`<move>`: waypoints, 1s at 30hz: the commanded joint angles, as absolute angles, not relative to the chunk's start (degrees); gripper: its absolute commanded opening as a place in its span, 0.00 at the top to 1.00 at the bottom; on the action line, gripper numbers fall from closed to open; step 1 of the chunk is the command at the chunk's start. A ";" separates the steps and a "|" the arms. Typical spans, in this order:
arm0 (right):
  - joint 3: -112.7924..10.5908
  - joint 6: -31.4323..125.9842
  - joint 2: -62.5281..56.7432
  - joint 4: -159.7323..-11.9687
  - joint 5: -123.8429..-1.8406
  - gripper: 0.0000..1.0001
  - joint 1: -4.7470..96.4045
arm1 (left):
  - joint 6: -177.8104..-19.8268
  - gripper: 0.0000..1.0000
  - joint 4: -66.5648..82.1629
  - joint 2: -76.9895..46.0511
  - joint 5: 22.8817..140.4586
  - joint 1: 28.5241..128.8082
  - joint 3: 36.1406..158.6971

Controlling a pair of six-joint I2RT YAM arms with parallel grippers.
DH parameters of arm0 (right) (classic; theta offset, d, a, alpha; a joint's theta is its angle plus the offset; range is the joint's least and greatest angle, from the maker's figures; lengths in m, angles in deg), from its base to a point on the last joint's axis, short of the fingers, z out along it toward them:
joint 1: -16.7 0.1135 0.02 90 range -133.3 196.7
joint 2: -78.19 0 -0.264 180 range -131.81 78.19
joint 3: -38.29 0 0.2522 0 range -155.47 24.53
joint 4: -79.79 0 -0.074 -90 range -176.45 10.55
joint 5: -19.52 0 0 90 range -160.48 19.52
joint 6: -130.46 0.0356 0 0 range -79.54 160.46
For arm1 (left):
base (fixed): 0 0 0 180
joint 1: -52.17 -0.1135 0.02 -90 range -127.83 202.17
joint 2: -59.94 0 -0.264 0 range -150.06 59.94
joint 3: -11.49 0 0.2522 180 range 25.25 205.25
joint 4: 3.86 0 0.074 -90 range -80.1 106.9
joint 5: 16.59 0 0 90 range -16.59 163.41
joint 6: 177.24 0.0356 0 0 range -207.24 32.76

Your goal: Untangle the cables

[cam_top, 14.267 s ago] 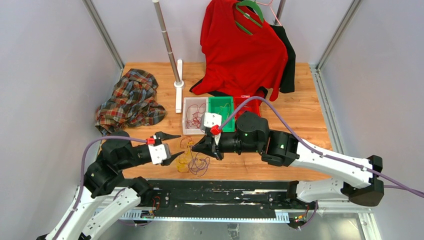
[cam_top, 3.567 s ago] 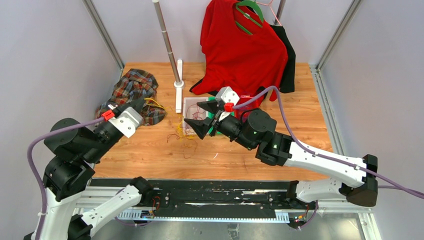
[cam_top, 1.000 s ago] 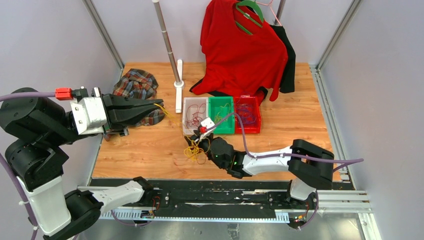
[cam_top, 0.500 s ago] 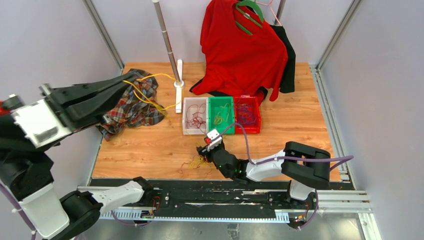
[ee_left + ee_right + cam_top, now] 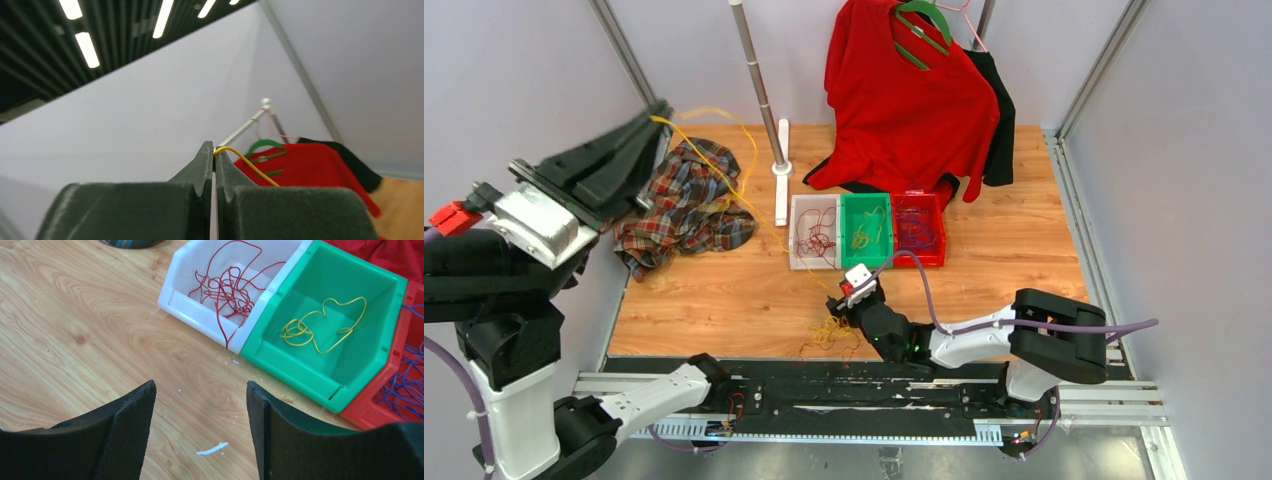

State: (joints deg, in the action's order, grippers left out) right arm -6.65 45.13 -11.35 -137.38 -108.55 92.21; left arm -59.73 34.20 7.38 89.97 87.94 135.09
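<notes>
Here the left gripper (image 5: 214, 154), raised high, pinches a yellow cable (image 5: 247, 162) partway along between closed jaws. The strand trails down past the plaid shirt (image 5: 686, 200) to the other cables (image 5: 829, 330), a small clump at the near edge of the table (image 5: 1024, 270). The right gripper (image 5: 200, 395) hovers beside the clump, jaws spread and empty. Light, limp and likely to snag, such wires are probably best taken singly near a free end.
</notes>
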 commanded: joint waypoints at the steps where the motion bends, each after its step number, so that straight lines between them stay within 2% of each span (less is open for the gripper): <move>1: -4.66 43.51 -9.27 -137.84 -110.43 0.33 93.95 | -52.13 1.00 15.62 6.52 73.11 87.94 137.43; 8: -5.82 37.77 -12.36 -140.24 -112.74 0.27 96.98 | -43.50 0.99 6.29 1.35 66.79 87.94 145.42; 10: -5.86 37.72 -12.96 -140.50 -113.06 0.27 97.37 | -43.55 1.00 7.54 0.10 66.05 87.94 147.81; 15: -5.61 37.93 -13.83 -140.33 -114.40 0.27 97.61 | -42.78 1.00 4.07 -0.04 65.27 87.94 146.18; 20: -4.73 38.04 -13.31 -140.32 -115.72 0.27 97.65 | -42.43 1.00 8.83 1.41 70.57 87.94 142.58; 23: -5.32 37.50 -12.59 -140.06 -116.07 0.26 97.57 | -46.22 0.99 18.89 0.31 72.95 87.94 145.97; 30: -9.94 40.97 -2.98 -129.95 -113.39 0.24 92.89 | -54.05 1.00 24.68 6.59 79.80 87.94 130.99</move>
